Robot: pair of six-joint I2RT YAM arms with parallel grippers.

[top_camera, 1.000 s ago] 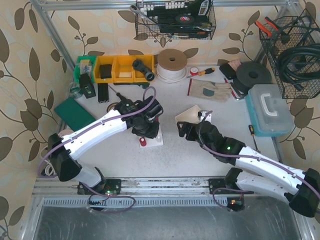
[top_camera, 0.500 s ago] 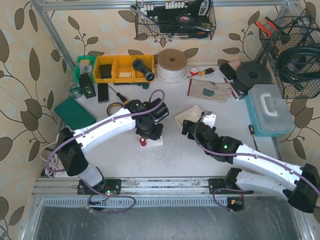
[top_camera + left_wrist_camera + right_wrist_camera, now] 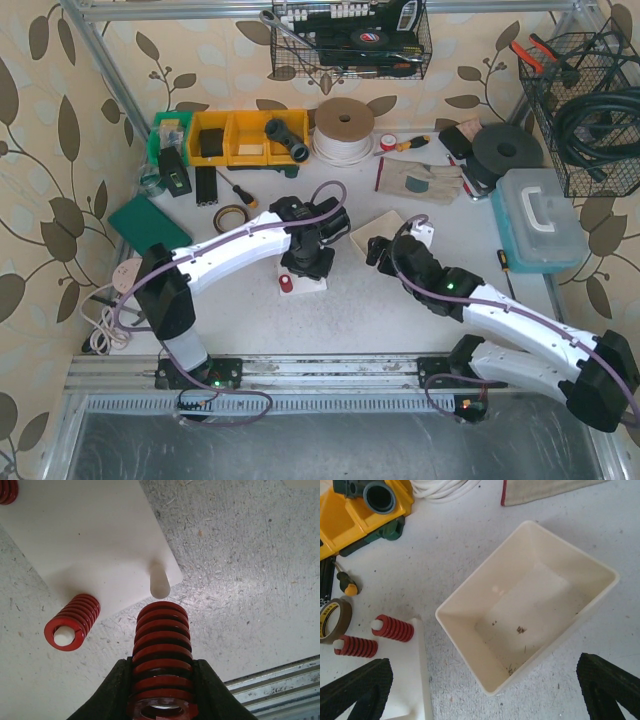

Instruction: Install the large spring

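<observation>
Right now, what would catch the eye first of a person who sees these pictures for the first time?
The large red spring, gripped in the left hand, points at a bare white peg on the white plate. Beside it, another red spring already sits on its peg. Under the open right hand lies a cream bin.
</observation>
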